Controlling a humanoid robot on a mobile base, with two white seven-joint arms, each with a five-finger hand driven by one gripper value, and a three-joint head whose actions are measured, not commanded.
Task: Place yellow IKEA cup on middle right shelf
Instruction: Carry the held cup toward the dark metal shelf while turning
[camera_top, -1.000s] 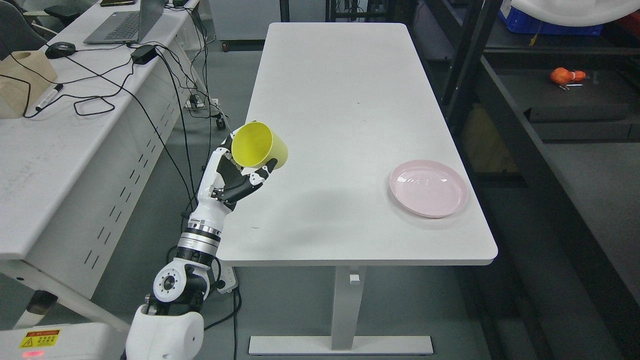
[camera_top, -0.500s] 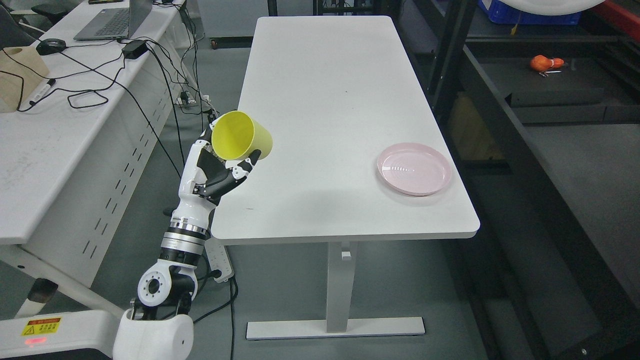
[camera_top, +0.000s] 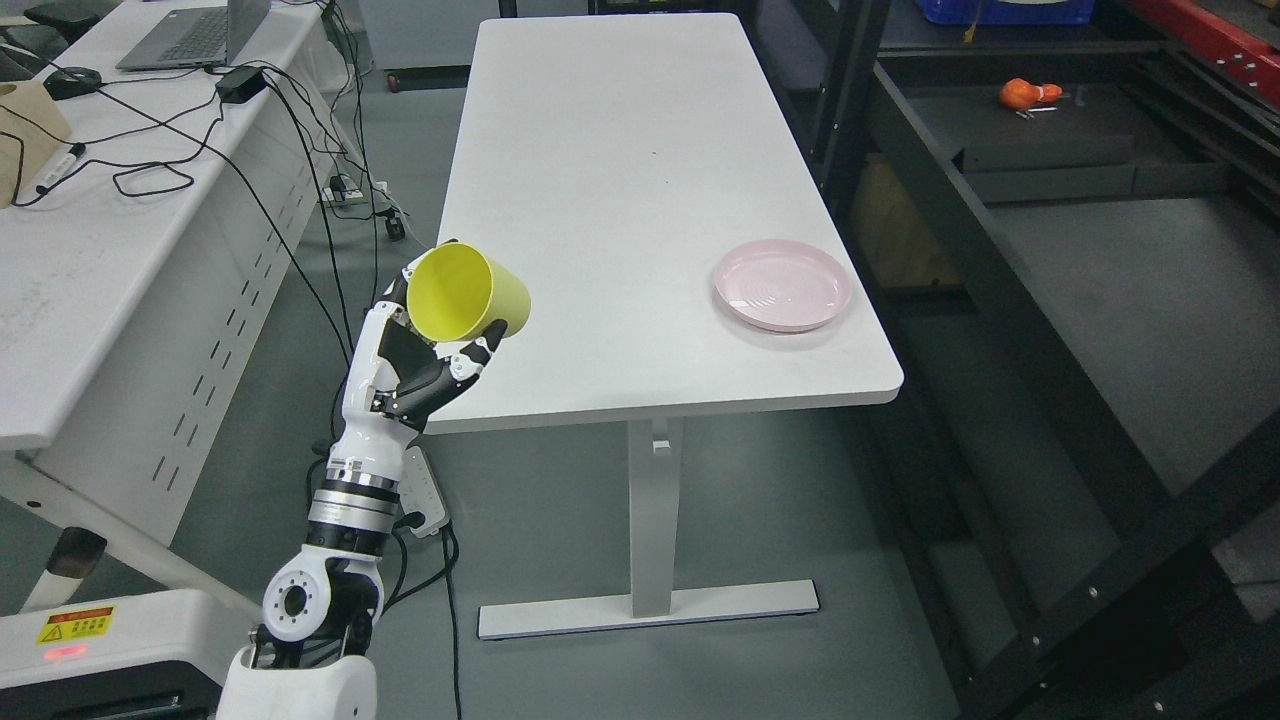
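The left hand (camera_top: 420, 370) holds the yellow cup (camera_top: 465, 293) tilted, fingers curled around its lower wall, above the white table's (camera_top: 620, 180) near left corner. It looks like light, stiff, smooth plastic, so a grip around the wall seems safest.

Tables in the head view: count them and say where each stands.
2. A white table stands in the middle, bearing a pink plate. A second white table with cables runs along the left edge. Others may lie outside the picture.
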